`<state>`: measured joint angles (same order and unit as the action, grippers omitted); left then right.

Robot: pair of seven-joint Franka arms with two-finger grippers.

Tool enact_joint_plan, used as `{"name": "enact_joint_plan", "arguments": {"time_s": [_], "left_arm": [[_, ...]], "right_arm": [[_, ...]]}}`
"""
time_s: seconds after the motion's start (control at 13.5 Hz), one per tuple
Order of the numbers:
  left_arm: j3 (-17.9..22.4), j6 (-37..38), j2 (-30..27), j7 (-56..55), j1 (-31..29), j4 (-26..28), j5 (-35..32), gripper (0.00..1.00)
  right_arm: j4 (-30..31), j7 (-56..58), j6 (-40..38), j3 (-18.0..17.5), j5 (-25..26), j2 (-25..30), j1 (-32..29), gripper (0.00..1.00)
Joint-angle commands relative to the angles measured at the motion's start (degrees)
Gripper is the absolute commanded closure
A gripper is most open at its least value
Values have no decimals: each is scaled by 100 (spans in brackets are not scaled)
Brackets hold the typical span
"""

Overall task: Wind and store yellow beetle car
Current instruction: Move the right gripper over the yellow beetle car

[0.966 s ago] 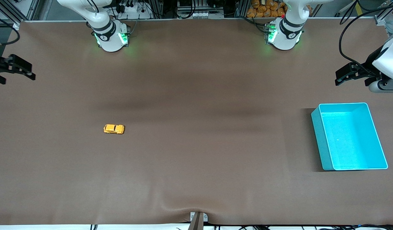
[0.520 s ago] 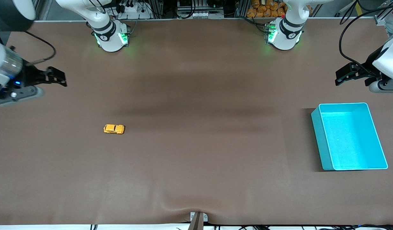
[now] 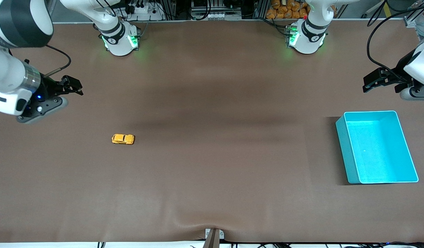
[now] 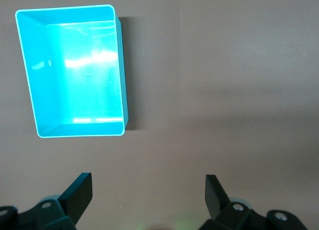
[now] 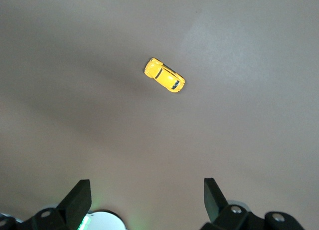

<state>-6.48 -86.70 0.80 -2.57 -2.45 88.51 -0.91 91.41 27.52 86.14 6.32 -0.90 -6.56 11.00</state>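
Yellow beetle car (image 3: 123,139) untouched; right gripper (image 3: 72,86) aloft, jaws wide

Glossy yellow beetle car (image 3: 123,139); shiny plastic bin (image 3: 342,137); matt tabletop (image 3: 212,172).

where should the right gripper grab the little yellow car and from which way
Probably across its body, fingers on the two long flanks, coming straight down from above. The yellow car stands on its wheels on the bare table, its rounded roof up, with nothing beside it. The right gripper is open and up in the air nearby; the car looks much narrower than its opening.
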Motion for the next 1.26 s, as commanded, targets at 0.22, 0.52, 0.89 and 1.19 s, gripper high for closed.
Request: {"name": "enact_joint_plan", "arguments": {"time_s": [0.22, 0.52, 0.89, 1.19], "left_arm": [[-29, -14, 7, -77, -45, -36, -14, 0], [-29, -14, 7, -77, -45, -36, -14, 0], [-29, -14, 7, -77, -71, -36, -14, 0], [-29, -14, 7, -77, -71, -36, -14, 0]], "right_arm": [[586, 1437, 761, 28, -86, -135, -46, 0], [1018, 3033, 1745, 28, 28, -109, 68, 0], [1783, 3892, 2740, 10, 703, -161, 374, 0], [2469, 3945, 3418, 19, 810, -257, 569, 0]]}}
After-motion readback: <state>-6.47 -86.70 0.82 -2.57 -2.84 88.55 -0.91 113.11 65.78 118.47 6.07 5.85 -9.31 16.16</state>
